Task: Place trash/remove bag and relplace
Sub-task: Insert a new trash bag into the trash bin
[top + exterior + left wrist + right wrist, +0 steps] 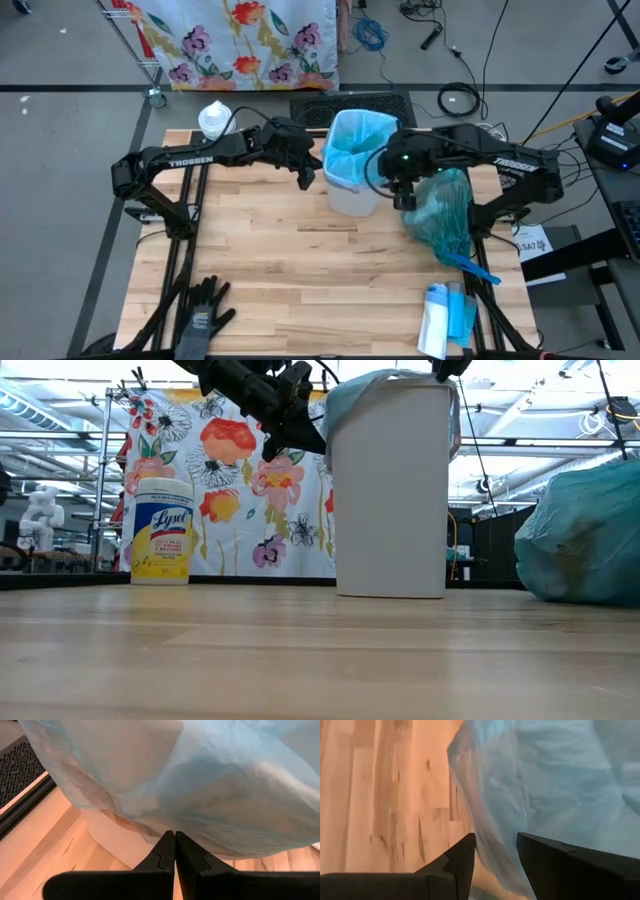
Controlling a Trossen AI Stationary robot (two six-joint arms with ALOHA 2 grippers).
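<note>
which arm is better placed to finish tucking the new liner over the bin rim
Probably the right. Its gripper is open with the light blue liner film between its fingers at the white bin. The left gripper is shut and empty, beside the bin's other side.

Pale wood table (300,270), matt; bin (390,500) smooth white plastic; liner (355,140) thin translucent blue film
</note>
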